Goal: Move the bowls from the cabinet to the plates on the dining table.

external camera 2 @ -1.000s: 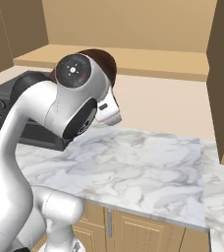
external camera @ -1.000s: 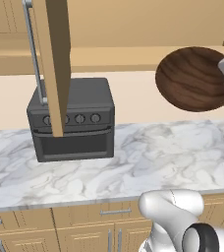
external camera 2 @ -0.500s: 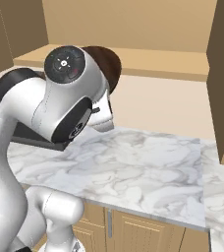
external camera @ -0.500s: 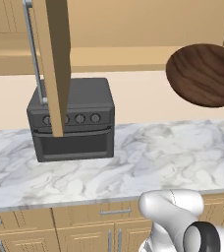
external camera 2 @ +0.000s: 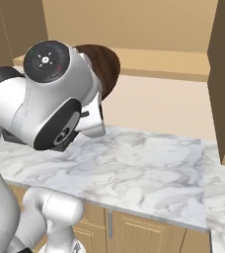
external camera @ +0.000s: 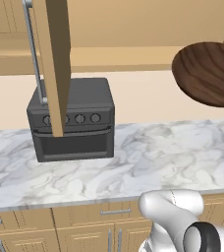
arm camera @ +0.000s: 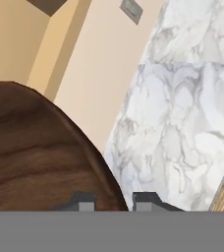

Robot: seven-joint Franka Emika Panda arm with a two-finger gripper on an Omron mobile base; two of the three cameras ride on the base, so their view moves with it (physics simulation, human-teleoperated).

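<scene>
A white-grey marble counter [external camera: 148,157] runs along a cream wall, with light wood drawer fronts below and a tan shelf ledge behind. A black oven [external camera: 72,120] stands at the counter's back edge toward its left end, partly behind the open cabinet door [external camera: 55,54] with its long silver handle [external camera: 33,49]. The dark wooden bowl [external camera: 207,73] hangs in the air above the counter's right part, well clear of the marble. Since a second ago it has travelled rightward in the left base view, now reaching that picture's right edge, and the white arm has swung out of that side. The bowl is tipped steeply, its round face turned toward the left camera. The pincer [arm camera: 114,203] is clenched on the bowl's rim, a finger on either side
</scene>
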